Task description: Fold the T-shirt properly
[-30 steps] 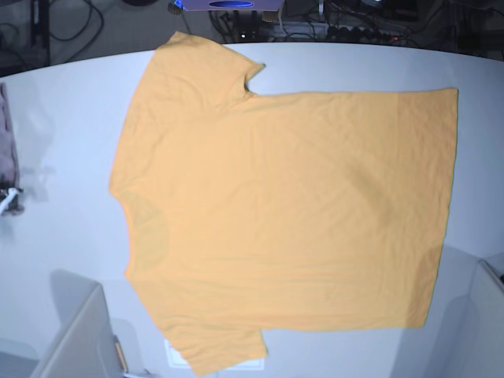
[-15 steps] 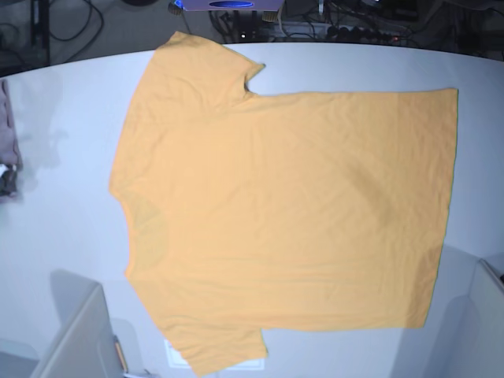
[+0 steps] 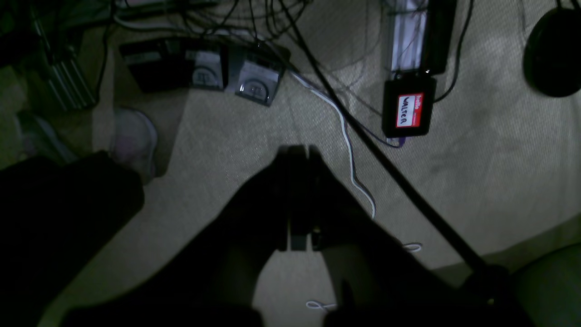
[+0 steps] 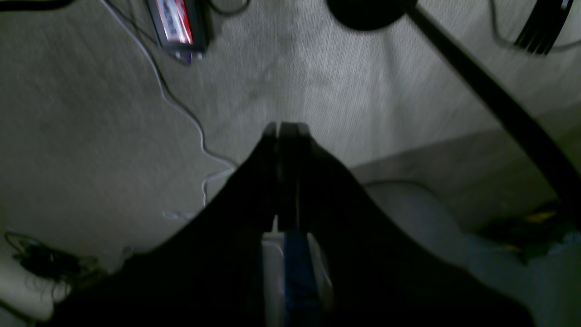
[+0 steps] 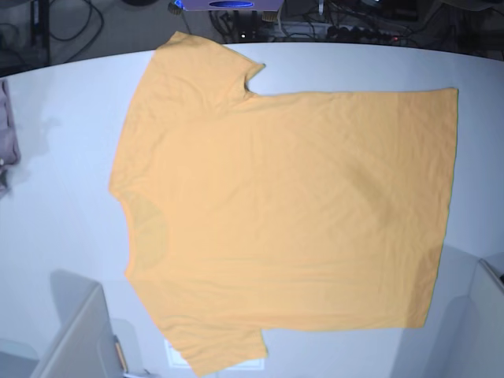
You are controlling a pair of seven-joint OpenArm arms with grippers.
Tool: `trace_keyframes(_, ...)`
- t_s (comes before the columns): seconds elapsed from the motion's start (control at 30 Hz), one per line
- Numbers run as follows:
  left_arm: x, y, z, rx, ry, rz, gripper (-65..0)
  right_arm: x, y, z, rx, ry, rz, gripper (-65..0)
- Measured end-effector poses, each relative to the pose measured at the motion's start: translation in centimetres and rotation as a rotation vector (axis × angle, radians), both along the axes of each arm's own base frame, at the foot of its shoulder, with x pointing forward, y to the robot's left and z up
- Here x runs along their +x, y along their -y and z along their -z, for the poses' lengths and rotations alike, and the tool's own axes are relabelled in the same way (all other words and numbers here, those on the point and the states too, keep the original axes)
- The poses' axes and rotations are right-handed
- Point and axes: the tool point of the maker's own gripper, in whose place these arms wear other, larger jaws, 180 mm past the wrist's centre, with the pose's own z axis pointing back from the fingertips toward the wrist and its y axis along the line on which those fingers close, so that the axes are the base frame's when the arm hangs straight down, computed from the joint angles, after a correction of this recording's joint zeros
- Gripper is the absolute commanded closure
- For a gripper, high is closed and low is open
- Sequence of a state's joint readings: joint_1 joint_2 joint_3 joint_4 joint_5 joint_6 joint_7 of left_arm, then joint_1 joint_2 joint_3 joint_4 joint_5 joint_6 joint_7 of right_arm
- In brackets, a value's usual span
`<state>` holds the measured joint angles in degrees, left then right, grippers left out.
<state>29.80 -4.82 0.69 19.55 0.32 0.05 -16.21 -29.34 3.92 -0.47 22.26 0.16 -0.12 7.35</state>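
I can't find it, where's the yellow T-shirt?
In the base view, the T-shirt lies spread flat across the white table, right of the pinkish cloth.

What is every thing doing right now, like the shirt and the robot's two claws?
T-shirt: spread flat on the table, unfolded, neck toward the base view's left.
Table: white, bearing the shirt.
Pinkish-grey cloth: at the table's edge, mostly out of frame.
Left gripper: shut, holding nothing, over the carpeted floor.
Right gripper: shut, holding nothing, also over the floor.
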Motion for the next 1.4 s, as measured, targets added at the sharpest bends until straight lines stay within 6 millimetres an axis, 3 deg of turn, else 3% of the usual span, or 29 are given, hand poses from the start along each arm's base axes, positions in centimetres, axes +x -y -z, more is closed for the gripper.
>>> trace_keyframes(0.23, -1.4, -1.4, -0.8, 0.017, -0.008, 0.016, 0.0, -0.7, 0.0, -0.5, 0.000, 0.004, 0.002, 0.0)
trace_keyframes(0.4, -1.3, -1.2, -1.7, 0.009, 0.032, 0.028, 0.0, -1.2, 2.1, -1.7, -0.061, 0.035, 0.092, 0.0)
trace_keyframes(0.63, 0.0, -2.4, -4.3, 0.023, 0.132, 0.055, 0.0, 1.1, 4.5, -4.1, -0.119, 0.168, 0.126, 0.0)
trace_keyframes(0.73, 0.4, -2.3, -5.7, 0.021, 0.173, 0.037, 0.0, 1.4, 5.4, -5.9, -0.146, 0.211, 0.131, 0.0)
trace_keyframes(0.8, 0.8, -3.3, -7.0, 0.054, 0.209, 0.006, 0.0, 2.0, 5.9, -7.2, -0.170, 0.253, 0.150, 0.0)
trace_keyframes(0.97, 3.7, -6.2, -11.2, 0.124, 0.334, 0.016, 0.0, 5.4, 6.4, -10.7, -0.212, 0.393, 0.183, 0.0)
trace_keyframes(1.17, 8.0, -7.3, -16.5, 0.166, 0.482, 0.044, 0.0, 10.2, 5.8, -15.3, -0.221, 0.554, 0.167, 0.0)
trace_keyframes(1.4, 13.9, -5.7, -22.2, 0.172, 0.686, 0.048, 0.0, 18.8, 5.1, -21.6, -0.221, 0.817, 0.161, 0.0)
